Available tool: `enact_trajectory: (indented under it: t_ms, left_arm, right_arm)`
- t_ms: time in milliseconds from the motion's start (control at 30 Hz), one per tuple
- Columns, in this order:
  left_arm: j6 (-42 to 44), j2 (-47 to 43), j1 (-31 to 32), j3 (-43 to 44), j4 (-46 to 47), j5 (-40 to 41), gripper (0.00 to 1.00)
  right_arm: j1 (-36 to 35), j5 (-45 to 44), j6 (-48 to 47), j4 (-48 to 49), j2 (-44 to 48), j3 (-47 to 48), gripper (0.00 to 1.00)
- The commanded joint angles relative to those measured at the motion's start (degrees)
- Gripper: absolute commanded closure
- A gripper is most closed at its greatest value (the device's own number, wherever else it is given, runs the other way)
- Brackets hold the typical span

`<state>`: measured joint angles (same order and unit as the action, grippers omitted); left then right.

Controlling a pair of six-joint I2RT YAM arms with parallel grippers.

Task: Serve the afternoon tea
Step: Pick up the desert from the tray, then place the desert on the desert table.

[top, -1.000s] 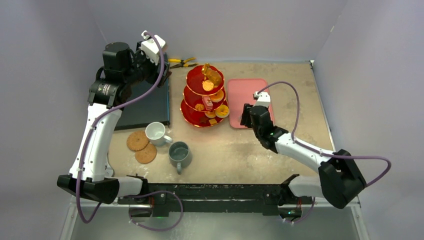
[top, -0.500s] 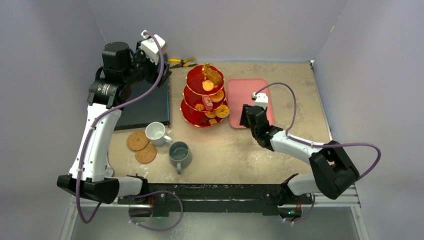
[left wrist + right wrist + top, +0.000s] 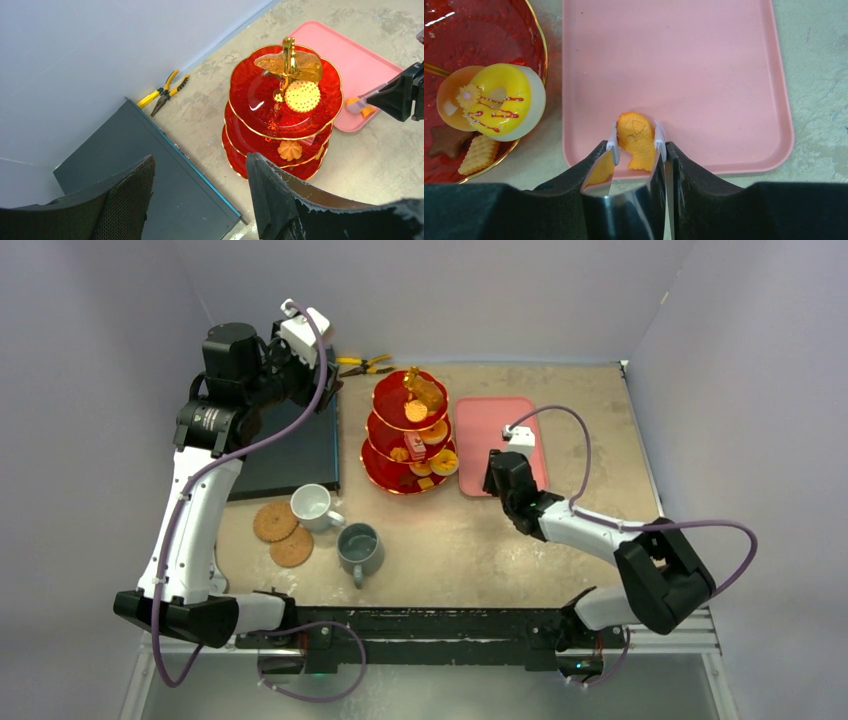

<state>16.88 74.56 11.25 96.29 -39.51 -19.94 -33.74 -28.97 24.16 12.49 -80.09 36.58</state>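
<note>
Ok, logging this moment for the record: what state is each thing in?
Stand: upright, stocked.
Coasters: flat, overlapping, bare.
White mug: upright, beside coasters.
Grey mug: upright, off coasters.
Pink tray: flat.
Fish pastry: gripped, at tray's near edge.
Right gripper: shut on fish pastry.
Left gripper: open, empty.

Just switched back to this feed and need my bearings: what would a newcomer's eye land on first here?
The red three-tier stand with its gold handle, loaded with biscuits, stands mid-table. Right of it, the right hand pinches an orange fish-shaped pastry at the near edge of the pink tray. The left hand hangs open and empty at the far left, above the dark slab.
</note>
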Motion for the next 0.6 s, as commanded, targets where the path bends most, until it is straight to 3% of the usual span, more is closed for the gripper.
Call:
enact_trajectory:
  t_ms: [0, 233, 567]
  left_arm:
    - [-0.41, -0.31, -0.52, 1.84, 0.99, -0.54, 0.34]
    - [-0.36, -0.21, -0.52, 1.45, 1.10, -0.54, 0.34]
    - [-0.15, -0.03, -0.52, 2.05, 0.75, -0.37, 0.34]
  right_arm:
    - [-0.29, 0.00, -1.20, 0.28, 4.14, 0.73, 0.72]
    - [-3.52, 3.32, 0.48, -0.79, 9.82, 1.99, 0.71]
    - [-15.29, 0.89, 6.60, -0.27, 6.79, 6.12, 0.71]
